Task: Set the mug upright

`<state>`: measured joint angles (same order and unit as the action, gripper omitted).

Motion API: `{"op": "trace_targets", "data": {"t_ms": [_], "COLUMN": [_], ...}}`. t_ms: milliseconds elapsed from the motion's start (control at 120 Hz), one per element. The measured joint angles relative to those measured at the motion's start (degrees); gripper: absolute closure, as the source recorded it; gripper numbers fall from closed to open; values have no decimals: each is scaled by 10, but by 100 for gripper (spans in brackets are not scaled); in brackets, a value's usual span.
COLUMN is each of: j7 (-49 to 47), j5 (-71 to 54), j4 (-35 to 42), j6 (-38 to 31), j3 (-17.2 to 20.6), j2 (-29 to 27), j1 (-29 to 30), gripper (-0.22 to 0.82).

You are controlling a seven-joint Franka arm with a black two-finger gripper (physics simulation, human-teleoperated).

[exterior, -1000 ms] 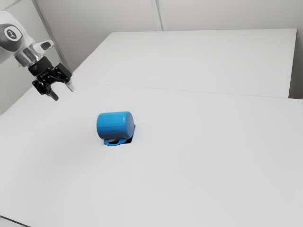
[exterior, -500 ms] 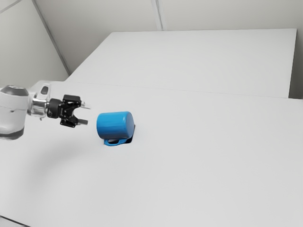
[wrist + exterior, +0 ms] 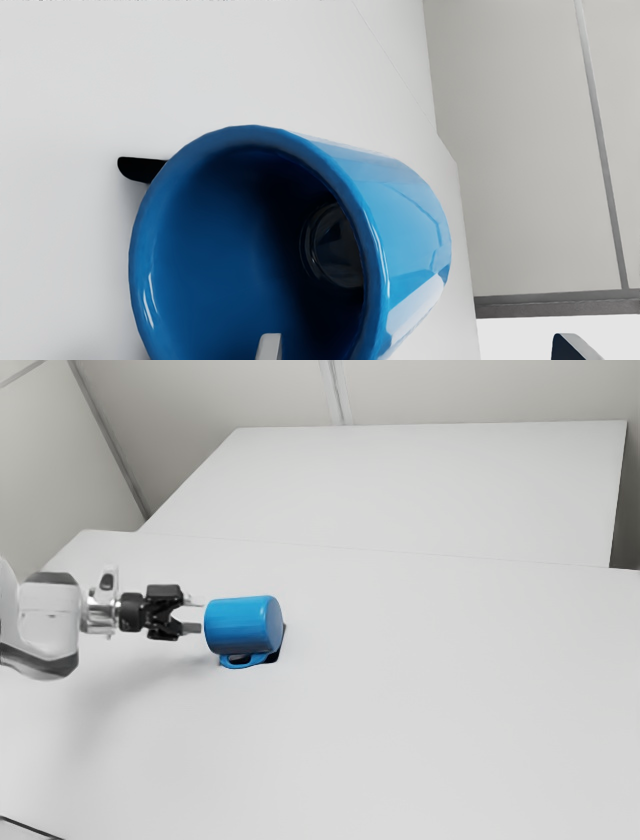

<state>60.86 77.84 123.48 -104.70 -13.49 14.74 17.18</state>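
The mug [image 3: 243, 625] lay in the exterior view's left half, long axis crosswise, mouth toward the left edge. The gripper [image 3: 197, 615] stood open.

White table, pale grey walls
The table [image 3: 420, 710] is matt white, crossed by a hairline seam [image 3: 330, 547] — beyond it lies a far section [image 3: 430, 485], also white, with its side edges slanting differently from each other. Behind that stands a pale grey back wall [image 3: 200, 400], split by a narrow upright strip [image 3: 337, 395] (a shade darker at its edges). Toward the exterior view's left, a dark corner line [image 3: 107, 440] divides it from a side wall [image 3: 45, 455]. A thin black line [image 3: 32, 828] cuts the exterior view's lower left corner. The wrist view shows a dark grey band [image 3: 555, 306] along a wall — bright white [image 3: 515, 337] adjoins it.
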Motion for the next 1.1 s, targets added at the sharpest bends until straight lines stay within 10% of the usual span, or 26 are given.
{"op": "trace_targets", "data": {"t_ms": [567, 825, 1100], "j7": [84, 99, 108], "j5": [79, 99, 115], "j4": [6, 9, 7], "j6": [11, 22, 27], "j3": [6, 8, 16], "j2": [22, 17, 17], "j1": [-24, -25, -26], "gripper": [2, 57, 74]}}
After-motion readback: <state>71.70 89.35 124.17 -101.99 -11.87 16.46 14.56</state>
